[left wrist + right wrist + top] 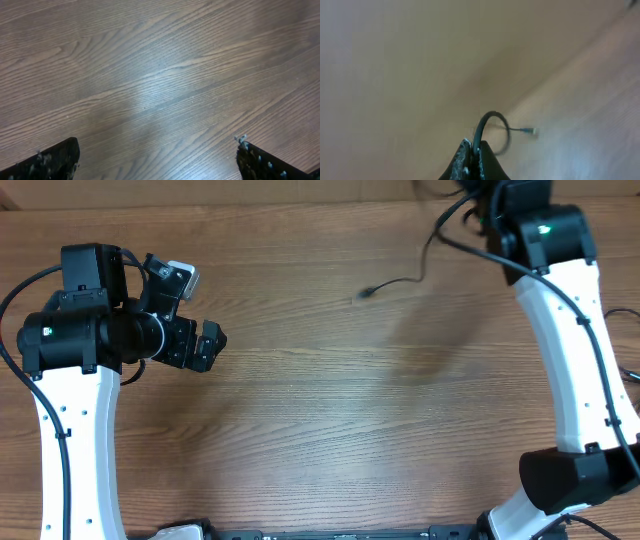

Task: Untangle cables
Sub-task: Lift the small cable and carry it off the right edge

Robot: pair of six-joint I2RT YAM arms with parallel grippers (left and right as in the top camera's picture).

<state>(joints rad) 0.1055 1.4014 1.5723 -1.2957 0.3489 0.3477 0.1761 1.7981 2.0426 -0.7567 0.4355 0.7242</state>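
Note:
One thin black cable [368,293] trails from the far right of the table toward the middle and ends in a small plug tip. In the right wrist view the same cable [492,116] arcs up out of my right gripper [474,144], which is shut on it, and its plug tip [532,132] hangs free beyond. My left gripper [205,345] is at the left of the table, far from the cable. It stands open [156,145] over bare wood with nothing between its fingers. No tangle shows, but another black cable shows at the right edge of the table.
The wooden table [320,420] fills the overhead view. The right arm [570,330] stretches along the right side up to the far edge. The left arm [70,410] stands along the left side.

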